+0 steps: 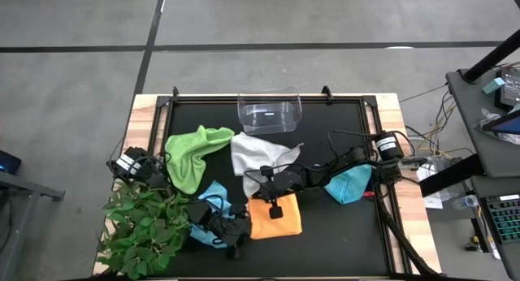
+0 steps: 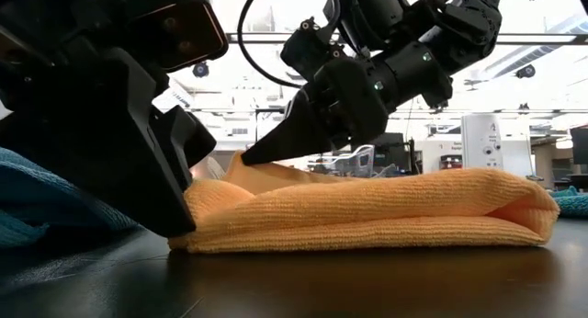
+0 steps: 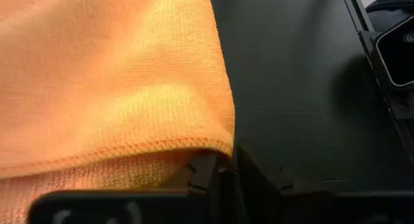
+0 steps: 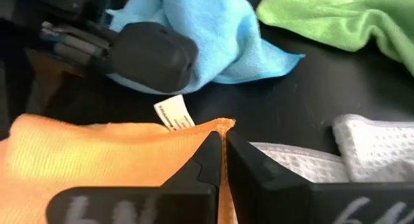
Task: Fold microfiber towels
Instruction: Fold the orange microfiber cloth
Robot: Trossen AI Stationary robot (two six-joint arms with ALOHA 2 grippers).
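Observation:
A yellow-orange microfiber towel (image 1: 276,219) lies folded over near the table's front middle, its fold (image 2: 537,212) at the right in the low view. My left gripper (image 3: 223,179) is at its near left corner, fingers nearly together on it. My right gripper (image 4: 223,153) is shut on a corner of its upper layer, near a white label (image 4: 173,114). A light blue towel (image 1: 210,201) lies bunched under my left arm. Lime green (image 1: 195,155), pale grey-white (image 1: 258,155) and teal (image 1: 351,185) towels lie crumpled farther off. My left gripper has the towel's near left corner (image 3: 220,149) between its two fingertips, coming slanting down from the table's left. The towel's layers lie flat on the table there. My right gripper pinches a corner of the upper layer (image 4: 223,125) between its shut fingers, slanting down from the right. That corner (image 2: 241,164) is raised a little above the rest of the towel, which lies on the table.
A clear plastic bin (image 1: 270,110) stands at the table's far middle. A leafy green plant (image 1: 146,228) fills the near left corner beside my left arm. Bare black tabletop (image 1: 341,232) lies to the right of the orange towel.

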